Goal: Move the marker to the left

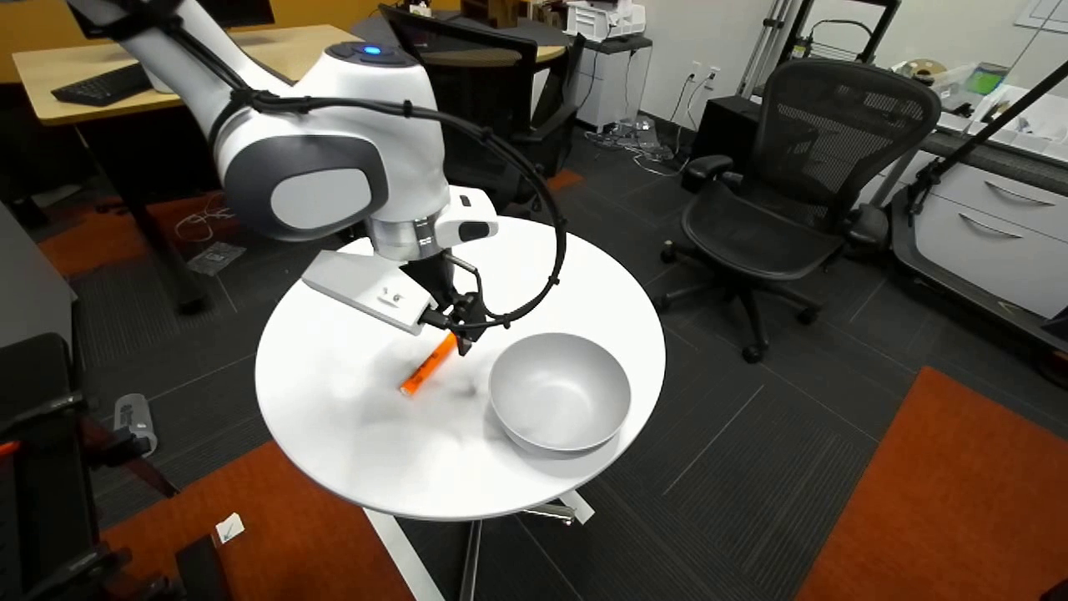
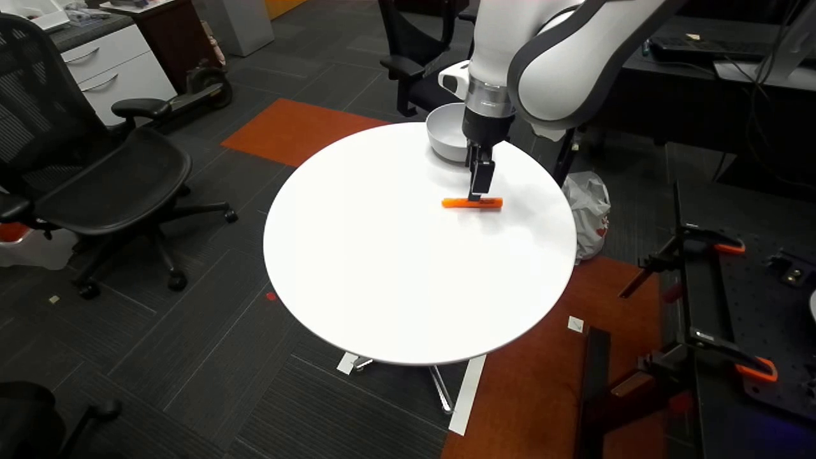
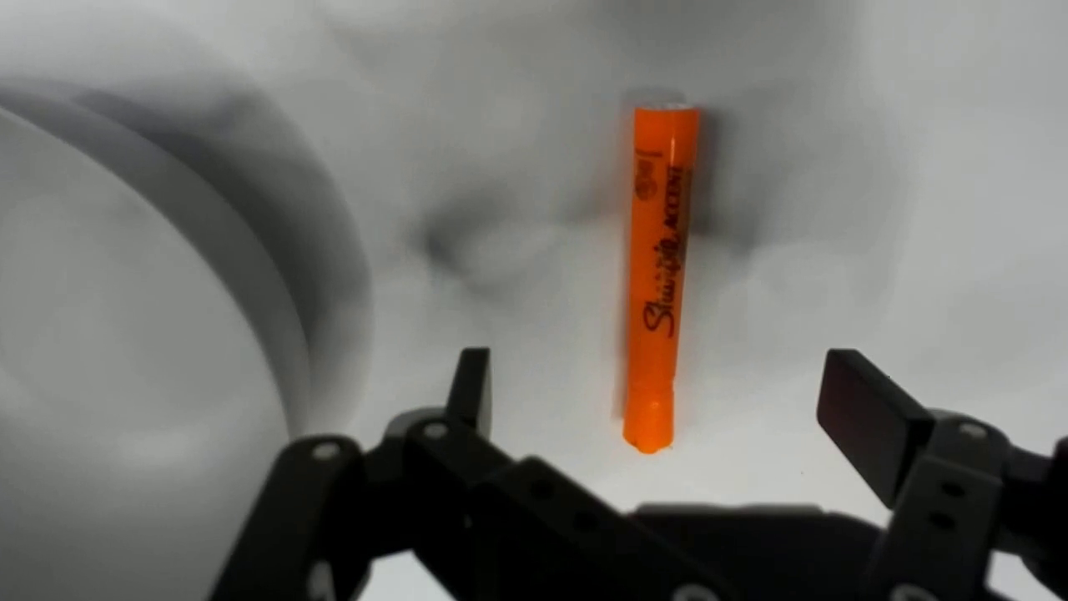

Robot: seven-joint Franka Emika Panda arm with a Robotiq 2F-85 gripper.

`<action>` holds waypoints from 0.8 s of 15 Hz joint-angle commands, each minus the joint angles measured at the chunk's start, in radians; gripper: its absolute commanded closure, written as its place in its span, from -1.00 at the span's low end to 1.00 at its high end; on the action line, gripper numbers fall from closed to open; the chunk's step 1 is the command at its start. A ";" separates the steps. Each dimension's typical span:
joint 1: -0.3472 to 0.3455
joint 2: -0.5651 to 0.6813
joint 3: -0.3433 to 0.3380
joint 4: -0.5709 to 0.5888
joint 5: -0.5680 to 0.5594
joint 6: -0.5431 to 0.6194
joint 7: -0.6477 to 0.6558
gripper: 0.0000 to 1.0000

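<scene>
Marker [image 3: 657, 275] on tbl [image 1: 350, 442], bowl [image 3: 133, 325] to L in wrist view

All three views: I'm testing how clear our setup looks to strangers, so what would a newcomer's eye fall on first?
Probably the bright orange marker, lying on the round white table partly beneath the open tool. Next, the white robot arm hanging over the table in both exterior views. Then the grey bowl, left of the marker in the wrist view.

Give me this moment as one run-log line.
fingers: open, holding nothing; marker: lying on table, ungripped; bowl: apart from marker; next: likely grasp
</scene>
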 commanded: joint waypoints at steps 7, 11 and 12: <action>-0.024 0.110 0.031 0.089 -0.023 -0.016 0.082 -1.00; -0.027 0.137 0.037 0.101 -0.024 -0.017 0.088 -0.32; -0.028 0.142 0.037 0.104 -0.023 -0.015 0.091 -0.17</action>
